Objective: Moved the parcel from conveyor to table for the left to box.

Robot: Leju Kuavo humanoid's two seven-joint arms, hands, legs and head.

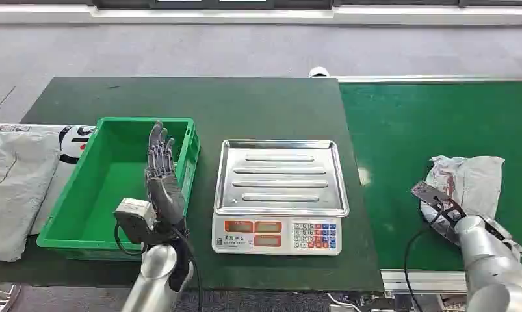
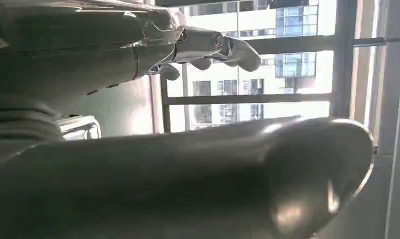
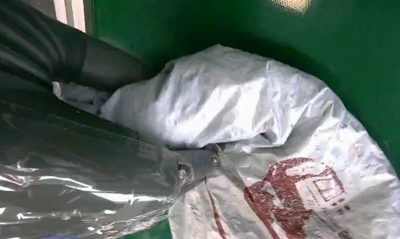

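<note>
The right hand [image 3: 113, 164] presses on the parcel [image 1: 469, 179] lying on the conveyor [image 1: 407, 130], its fingers [image 3: 108, 69] grasping the crumpled plastic. The wrist hides that grip in the head view. The left hand [image 1: 162, 182] stands upright over the green box [image 1: 69, 224], fingers straight and released.

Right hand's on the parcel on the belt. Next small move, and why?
Probably close the right hand firmly on the crumpled grey plastic parcel with red print and lift it. The parcel lies on the green conveyor belt, fingers pressed into it, though a full grip is unclear. The dark green table lies to its left, and the left hand hovers open by the green plastic crate.
</note>
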